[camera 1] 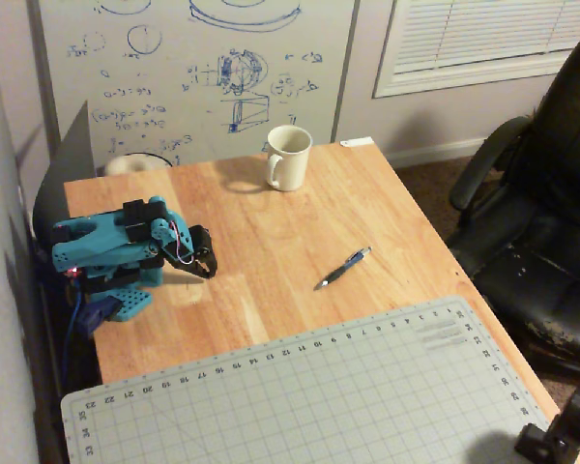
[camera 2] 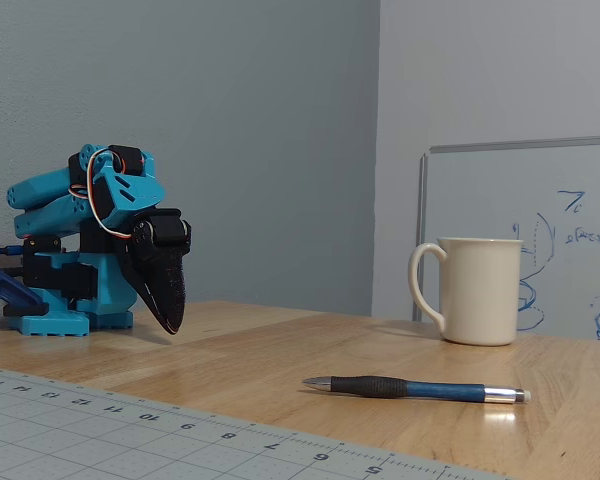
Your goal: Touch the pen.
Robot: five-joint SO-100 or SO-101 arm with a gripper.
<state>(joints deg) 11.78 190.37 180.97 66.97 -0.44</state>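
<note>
Contact not yet made: fingers [camera 2: 170,322] clenched, empty, near the desk's [camera 1: 271,309] left edge; pen [camera 1: 343,268] lies mid-desk, well apart.

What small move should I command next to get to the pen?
Probably unfold the arm and swing the hand rightward in the overhead view toward the pen. The hand hangs folded near the base, tips down, well apart from the pen lying flat on the table, with bare wood between.

Bare table [camera 1: 261,242] btw gripper [camera 1: 209,268], pen [camera 1: 343,268]
</note>
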